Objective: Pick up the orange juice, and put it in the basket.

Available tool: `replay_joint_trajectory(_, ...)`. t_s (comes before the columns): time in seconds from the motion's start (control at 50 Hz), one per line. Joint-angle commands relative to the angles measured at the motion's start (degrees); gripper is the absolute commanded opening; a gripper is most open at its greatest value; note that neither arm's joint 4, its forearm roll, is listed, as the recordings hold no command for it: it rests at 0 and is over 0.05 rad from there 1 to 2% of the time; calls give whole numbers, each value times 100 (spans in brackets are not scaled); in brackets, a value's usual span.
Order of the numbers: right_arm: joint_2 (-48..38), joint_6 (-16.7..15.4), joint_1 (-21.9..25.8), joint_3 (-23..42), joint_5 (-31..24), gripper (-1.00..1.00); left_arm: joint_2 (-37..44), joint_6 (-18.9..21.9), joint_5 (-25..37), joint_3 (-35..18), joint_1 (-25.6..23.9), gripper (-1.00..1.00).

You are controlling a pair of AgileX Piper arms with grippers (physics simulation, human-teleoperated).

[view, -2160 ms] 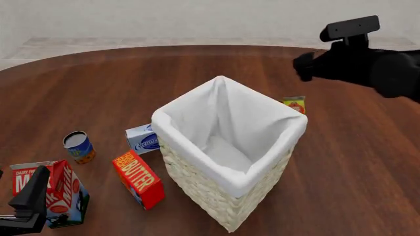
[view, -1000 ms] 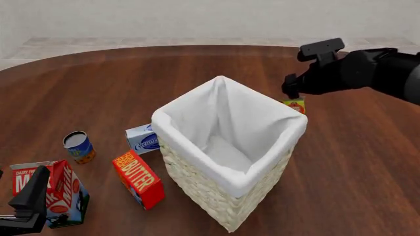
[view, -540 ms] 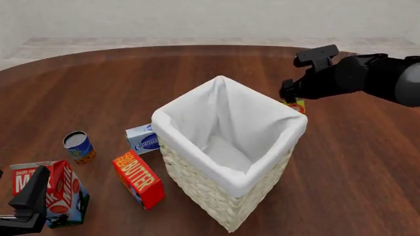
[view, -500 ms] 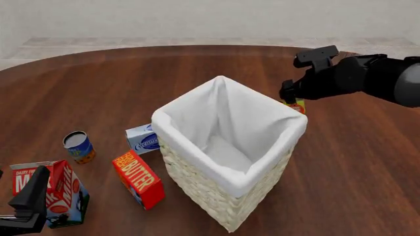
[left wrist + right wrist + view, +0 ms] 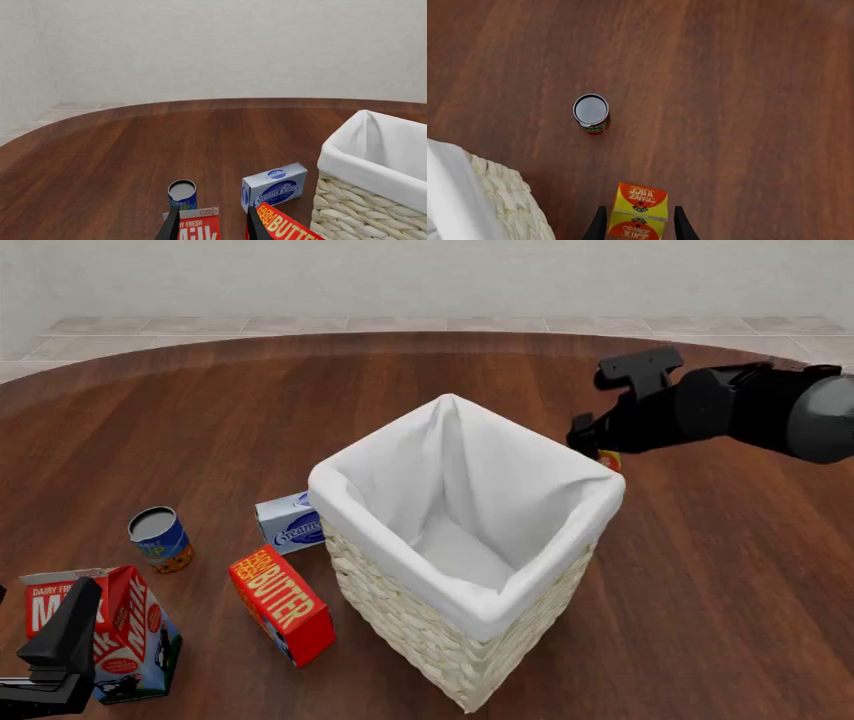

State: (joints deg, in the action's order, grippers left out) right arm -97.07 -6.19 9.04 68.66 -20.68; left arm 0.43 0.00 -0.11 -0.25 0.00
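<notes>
Cream-white wicker makes up the basket (image 5: 461, 625), the largest thing on the dark wooden table (image 5: 200, 420); its white cloth liner (image 5: 467, 490) is folded over the rim. To its left are found a milk carton (image 5: 114, 635), a red butter box (image 5: 283, 605) and a cream cheese box (image 5: 291, 523), none wanted here, with the left gripper (image 5: 210, 231) parked spread and empty above the milk carton. Just beyond the basket's far right corner the orange juice (image 5: 639, 211) is seen standing on the table, and the right gripper (image 5: 638, 227) is poised over it with its two fingers parted and the carton's near end framed between them; nothing is gripped yet. For a sound grasp, the fingers are best lowered further so the flat sides below the gable are straddled squarely, then closed. The basket wall lies close beside the carton, so it should be kept clear of on the lift.
</notes>
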Motion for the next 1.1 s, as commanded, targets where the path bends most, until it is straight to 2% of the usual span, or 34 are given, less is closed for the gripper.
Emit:
replay_joint_trajectory(0.02,-57,49,41,-55,49,100,1,0,0,0,0,100)
replay_joint_trajectory(1.1,-294,127,-37,-350,320,100,0,1,0,0,0,100)
